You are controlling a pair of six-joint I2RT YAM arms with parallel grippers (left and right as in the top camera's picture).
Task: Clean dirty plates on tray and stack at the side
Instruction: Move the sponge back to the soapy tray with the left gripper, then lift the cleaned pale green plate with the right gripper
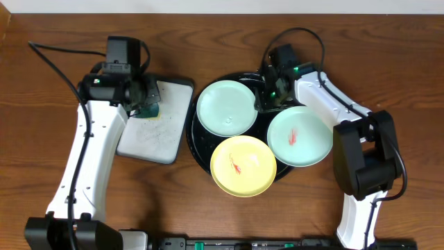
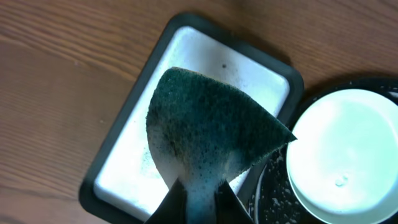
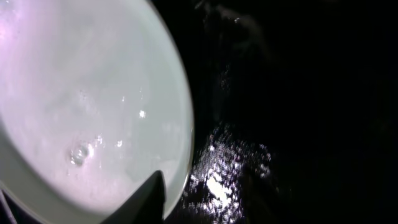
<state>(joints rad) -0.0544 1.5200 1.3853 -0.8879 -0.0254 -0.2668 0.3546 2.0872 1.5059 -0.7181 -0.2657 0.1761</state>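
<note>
Resting on the tray point(image 1: 200, 146), a large round glossy black dish at the middle of the counter point(image 1: 41, 28), were three small plates.

First mint-green plate point(image 1: 225, 106): at 11 o'clock on the tray, lying flat. Its face was wet, with fine droplets and one bubble showing in the right wrist view.

Second mint-green plate point(image 1: 300, 135): at 3 o'clock, overhanging the tray's rim. It bore a red-orange smear point(image 1: 293, 135) near its middle.

Yellow plate point(image 1: 243, 165): at 6 o'clock, also overhanging the rim and close against both mint plates. Whether it touched them could not be told. A second smear point(image 1: 236, 165) lay at its centre.

Tray floor: wet and glistening between the plates.

Right tool point(image 1: 267, 97): at 1 o'clock on the tray, just beside the 3 o'clock edge of the first mint-green plate. One dark fingertip point(image 3: 152, 199) sat at that plate's rim. The tool was partly spread.

Left tool point(image 2: 196, 202): at 9 o'clock from the tray, pinching the narrow corner of a dark green sponge point(image 2: 211, 124). The sponge fanned out above the white tray.

White tray point(image 1: 166, 128): rectangular and dark-rimmed, just beside the black tray at 9 o'clock. Its surface was speckled.

Counter: dark wood grain.
</note>
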